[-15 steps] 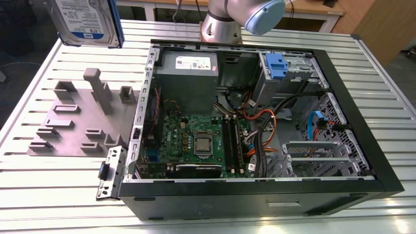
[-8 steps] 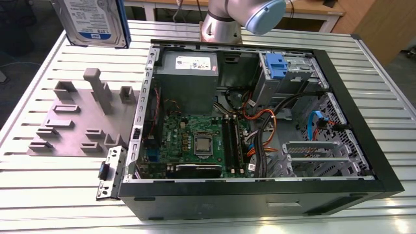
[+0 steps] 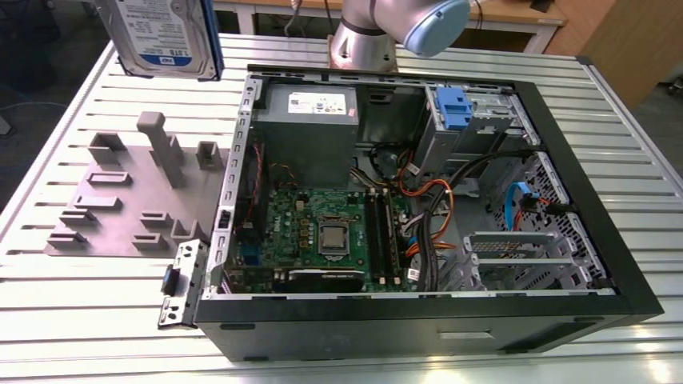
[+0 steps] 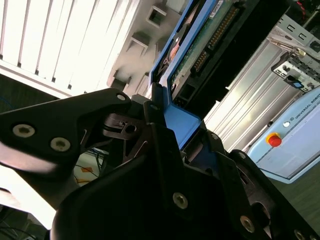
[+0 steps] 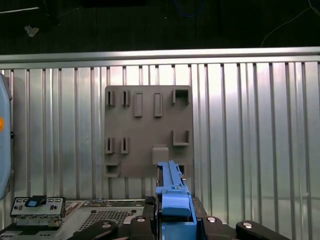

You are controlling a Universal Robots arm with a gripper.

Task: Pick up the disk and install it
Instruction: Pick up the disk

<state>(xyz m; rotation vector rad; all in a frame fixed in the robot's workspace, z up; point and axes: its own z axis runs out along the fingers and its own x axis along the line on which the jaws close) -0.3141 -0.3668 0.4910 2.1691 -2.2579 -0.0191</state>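
the fingers (image 4: 160,150) pinch the disk (image 3: 160,36) by its blue carrier frame (image 5: 172,200), holding it upright in the air above the table (image 3: 85,320), over the grey holder plate's (image 5: 147,130) edge nearest the open computer case (image 3: 427,200).

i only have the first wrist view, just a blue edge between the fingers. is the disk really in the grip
Observer: Yes. In the second wrist view the gripper is shut on the blue carrier frame of the disk.
Operator: where is it relative to the case
Observer: In the exterior view it hangs above the table, to the exterior view's left of the computer case.
Operator: is the case open
Observer: Yes, its side is off and the motherboard shows.
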